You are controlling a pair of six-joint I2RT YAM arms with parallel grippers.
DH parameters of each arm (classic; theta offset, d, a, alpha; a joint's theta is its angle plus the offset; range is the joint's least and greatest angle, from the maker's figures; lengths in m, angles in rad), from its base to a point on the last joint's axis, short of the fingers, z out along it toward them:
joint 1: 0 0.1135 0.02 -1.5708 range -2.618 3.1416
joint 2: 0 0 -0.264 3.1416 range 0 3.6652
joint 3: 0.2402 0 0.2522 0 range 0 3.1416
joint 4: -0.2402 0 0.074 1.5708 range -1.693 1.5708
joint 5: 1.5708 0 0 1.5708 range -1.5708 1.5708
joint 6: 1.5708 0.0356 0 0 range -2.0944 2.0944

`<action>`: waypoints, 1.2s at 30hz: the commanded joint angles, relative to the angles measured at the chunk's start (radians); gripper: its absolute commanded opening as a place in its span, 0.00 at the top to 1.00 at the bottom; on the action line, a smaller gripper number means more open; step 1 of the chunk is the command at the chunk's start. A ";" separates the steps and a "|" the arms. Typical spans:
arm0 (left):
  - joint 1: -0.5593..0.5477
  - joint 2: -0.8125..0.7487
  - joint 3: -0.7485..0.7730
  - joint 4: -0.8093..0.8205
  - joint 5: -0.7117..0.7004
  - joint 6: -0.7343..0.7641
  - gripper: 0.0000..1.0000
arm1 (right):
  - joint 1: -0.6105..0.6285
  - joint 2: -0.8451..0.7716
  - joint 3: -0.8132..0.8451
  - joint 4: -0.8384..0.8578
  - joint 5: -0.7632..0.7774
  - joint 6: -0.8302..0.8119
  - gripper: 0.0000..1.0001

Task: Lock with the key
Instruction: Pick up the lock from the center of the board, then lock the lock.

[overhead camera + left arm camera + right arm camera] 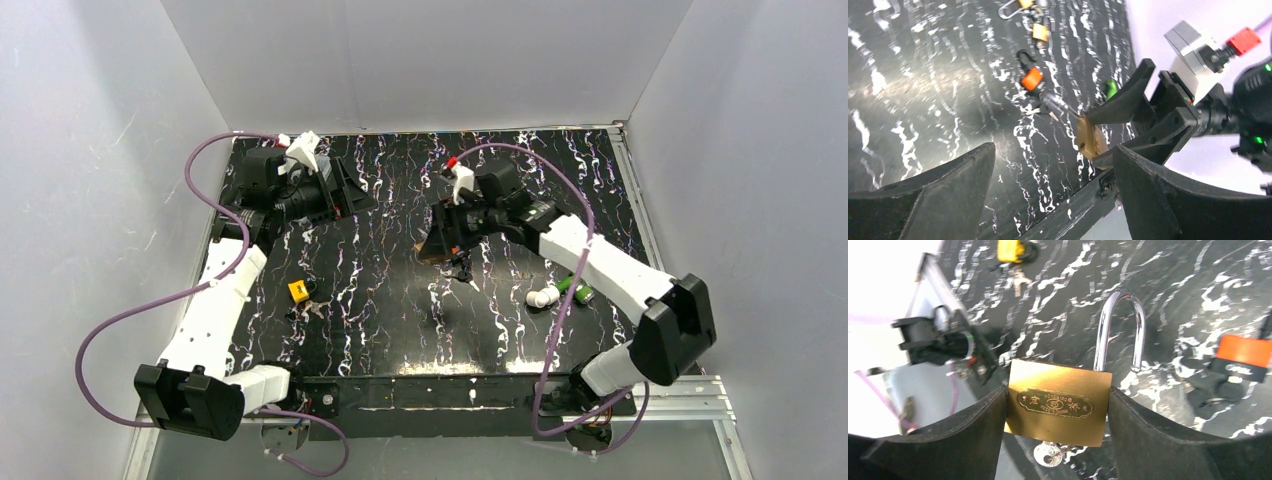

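Note:
My right gripper (1058,390) is shut on a brass padlock (1058,407) and holds it by its sides above the table. The steel shackle (1120,325) stands open, one leg out of the body. A silver key (1048,454) sticks out of the padlock's underside. An orange padlock with a black shackle shows just beyond it. In the top view the right gripper (440,240) holds the padlock (433,250) mid-table. My left gripper (352,190) is open and empty at the back left, and the padlock (1089,142) shows in the left wrist view beyond its fingers (1148,185).
A small yellow padlock (298,291) with loose keys (316,308) lies front left. A white pipe fitting (543,296) and a green object (580,292) lie front right under the right arm. White walls close in the table.

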 commanded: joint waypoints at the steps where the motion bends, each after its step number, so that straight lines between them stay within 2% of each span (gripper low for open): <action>1: -0.011 -0.010 0.007 0.175 0.229 0.058 0.17 | -0.057 -0.153 -0.009 0.106 -0.373 0.070 0.81; 7: -0.040 0.041 0.069 0.238 0.415 0.116 0.23 | -0.100 -0.247 -0.011 0.194 -0.559 0.186 0.81; 16: -0.138 0.060 0.097 0.264 0.625 0.157 0.34 | -0.125 -0.301 0.000 0.382 -0.680 0.377 0.81; 19: -0.163 0.057 0.097 0.265 0.658 0.157 0.39 | -0.125 -0.311 0.002 0.444 -0.695 0.414 0.81; 28: -0.207 0.046 0.097 0.252 0.686 0.158 0.45 | -0.128 -0.316 0.029 0.459 -0.706 0.440 0.82; 36: -0.225 0.039 0.103 0.202 0.683 0.178 0.62 | -0.131 -0.316 0.039 0.455 -0.696 0.436 0.83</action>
